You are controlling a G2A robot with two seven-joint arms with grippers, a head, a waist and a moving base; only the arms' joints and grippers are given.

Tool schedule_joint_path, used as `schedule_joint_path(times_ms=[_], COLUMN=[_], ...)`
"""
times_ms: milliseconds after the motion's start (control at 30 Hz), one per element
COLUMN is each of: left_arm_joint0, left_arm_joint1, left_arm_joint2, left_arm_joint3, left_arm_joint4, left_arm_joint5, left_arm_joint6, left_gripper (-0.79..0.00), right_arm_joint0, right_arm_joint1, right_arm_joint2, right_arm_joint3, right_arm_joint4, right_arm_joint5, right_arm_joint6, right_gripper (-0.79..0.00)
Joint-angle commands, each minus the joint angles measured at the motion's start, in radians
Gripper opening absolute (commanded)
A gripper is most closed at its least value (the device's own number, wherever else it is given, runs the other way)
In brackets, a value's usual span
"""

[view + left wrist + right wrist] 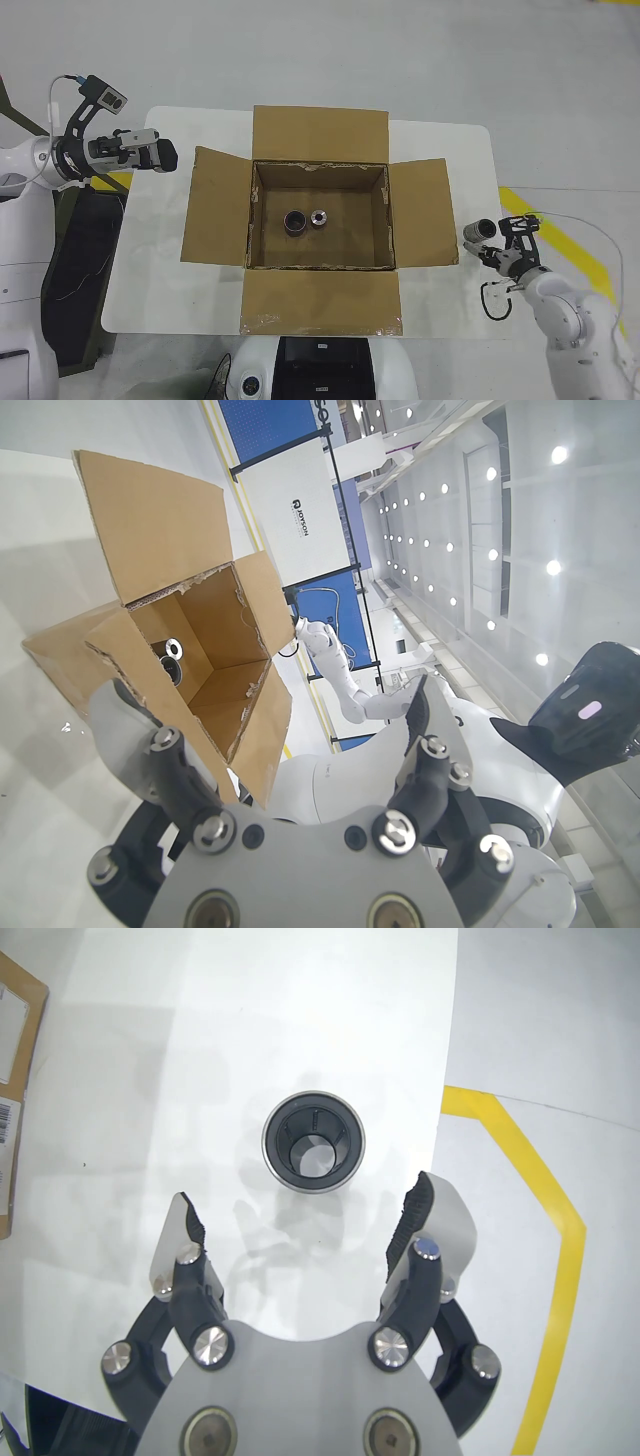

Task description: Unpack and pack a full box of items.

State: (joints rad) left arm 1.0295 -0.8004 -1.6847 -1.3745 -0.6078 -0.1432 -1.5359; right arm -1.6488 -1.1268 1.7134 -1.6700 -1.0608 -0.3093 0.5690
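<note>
One cylinder (313, 1149) stands just before the right hand (305, 1198).

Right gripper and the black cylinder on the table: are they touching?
Apart. Right wrist view: bare table lies between the open right gripper and the cylinder.

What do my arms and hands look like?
The left arm and right arm are white, black at the wrists. The left hand and right hand each have a grey palm plate, black linkages, silver bolts and two silver fingers with black textured pads. Cables loop near both wrists.
</note>
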Motion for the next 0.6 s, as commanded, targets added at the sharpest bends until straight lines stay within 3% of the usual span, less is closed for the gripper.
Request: schedule_joint_path(times_ms=[0,567], left_arm_joint0=[0.0,0.0], left_arm_joint1=[0.0,0.0], left_arm_joint2=[0.0,0.0], left_arm_joint3=[0.0,0.0], left_arm_joint4=[0.0,0.0], left_arm_joint5=[0.0,0.0], left_arm_joint6=[0.0,0.0], left_gripper=[0.0,0.0], right_arm_joint0=[0.019,0.134], right_arm_joint1=[0.0,-0.003], right_arm_joint2=[-0.01,-0.077], right_arm_joint3=[0.019,0.179], right_arm_joint4=[-0.003,-0.004], right_arm_joint5=[-0.003,0.018], right_arm_joint6=[-0.008,-0.09], right_gripper=[-0.049,-0.077])
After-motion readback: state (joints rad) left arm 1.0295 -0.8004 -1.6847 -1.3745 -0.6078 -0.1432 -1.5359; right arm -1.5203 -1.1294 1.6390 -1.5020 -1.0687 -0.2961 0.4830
